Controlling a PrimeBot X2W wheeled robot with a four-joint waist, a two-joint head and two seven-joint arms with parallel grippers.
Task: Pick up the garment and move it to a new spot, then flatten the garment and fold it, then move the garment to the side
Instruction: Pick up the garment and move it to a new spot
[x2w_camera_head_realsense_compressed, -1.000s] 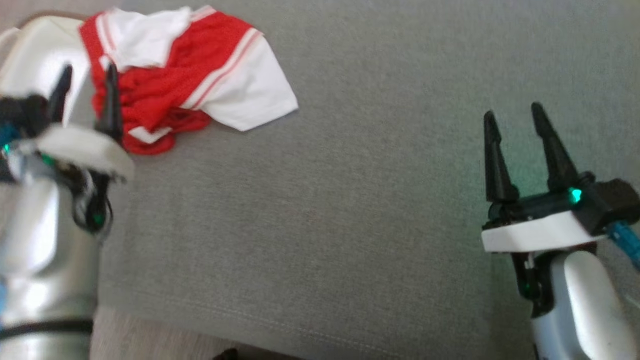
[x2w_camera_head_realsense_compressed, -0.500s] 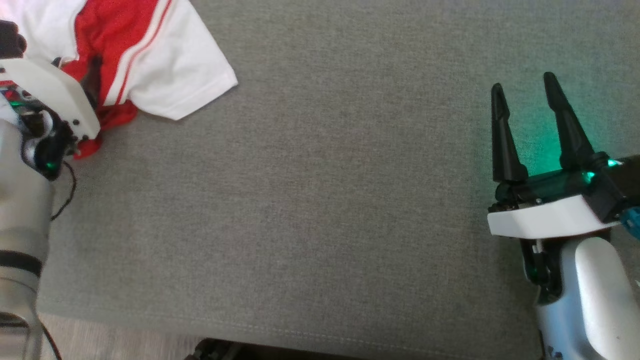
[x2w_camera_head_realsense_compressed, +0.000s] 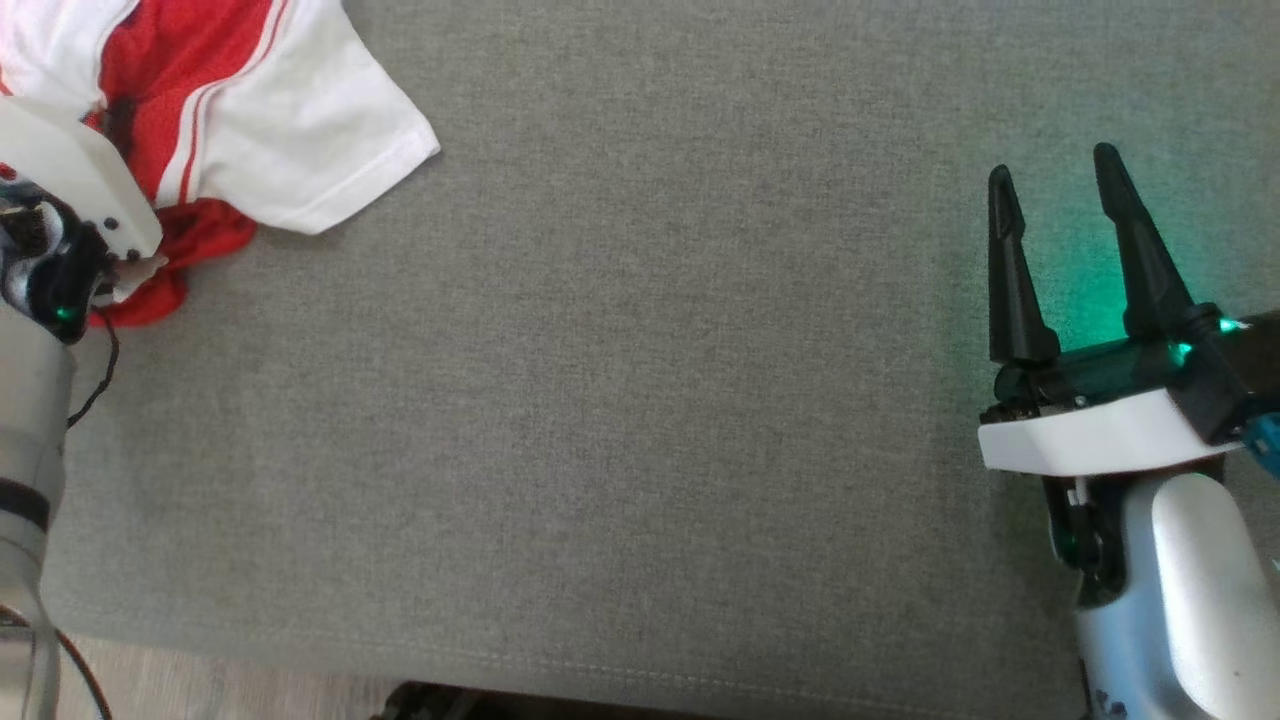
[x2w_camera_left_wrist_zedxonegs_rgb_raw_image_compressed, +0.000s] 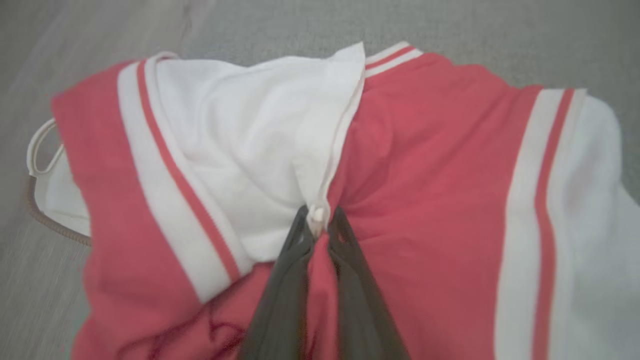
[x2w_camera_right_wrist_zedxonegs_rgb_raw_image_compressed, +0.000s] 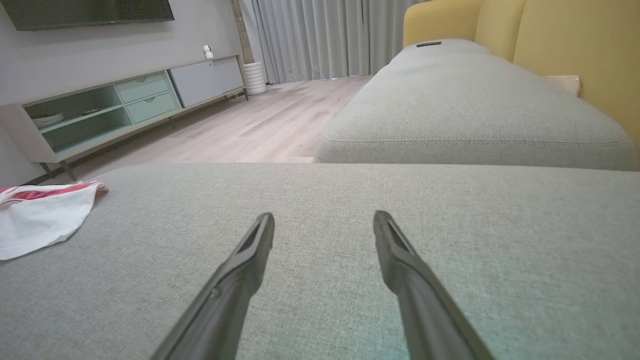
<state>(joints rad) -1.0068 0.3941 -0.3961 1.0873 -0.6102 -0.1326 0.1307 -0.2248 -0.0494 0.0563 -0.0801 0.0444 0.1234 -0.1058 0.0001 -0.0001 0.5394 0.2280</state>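
In the head view, the red and white garment (x2w_camera_head_realsense_compressed: 290, 150) lies bunched in the upper left corner of the frame on a grey cushion (x2w_camera_head_realsense_compressed: 640, 400). One white sleeve spreads toward the centre and a red fold trails at the lower left of the heap. The left gripper (x2w_camera_head_realsense_compressed: 115, 130) sits at the left edge on top of the heap. Its white wrist plate (x2w_camera_head_realsense_compressed: 75, 180) covers most of the fingers, so this view does not show how the jaws stand. The right gripper (x2w_camera_head_realsense_compressed: 1052, 165) is at the lower right, well apart from the garment, with its two dark fingers spread wide over bare cushion and nothing between them. In the left wrist view, the garment (x2w_camera_left_wrist_zedxonegs_rgb_raw_image_compressed: 425, 175) takes up nearly the whole frame, red panels with white stripes on both sides and a white panel at upper centre. The left gripper (x2w_camera_left_wrist_zedxonegs_rgb_raw_image_compressed: 316, 225) rises from the bottom middle with its fingers pinched together on a ridge of red cloth, the tips meeting at a white seam edge. In the right wrist view, the right gripper (x2w_camera_right_wrist_zedxonegs_rgb_raw_image_compressed: 324, 216) points across the grey cushion with jaws wide and empty. The garment (x2w_camera_right_wrist_zedxonegs_rgb_raw_image_compressed: 40, 220) lies flat at the far left edge, well away from the fingers. A second cushion (x2w_camera_right_wrist_zedxonegs_rgb_raw_image_compressed: 465, 100), a yellow backrest (x2w_camera_right_wrist_zedxonegs_rgb_raw_image_compressed: 575, 60), a wooden floor (x2w_camera_right_wrist_zedxonegs_rgb_raw_image_compressed: 260, 125) and a low cabinet (x2w_camera_right_wrist_zedxonegs_rgb_raw_image_compressed: 100, 110) fill the upper part.
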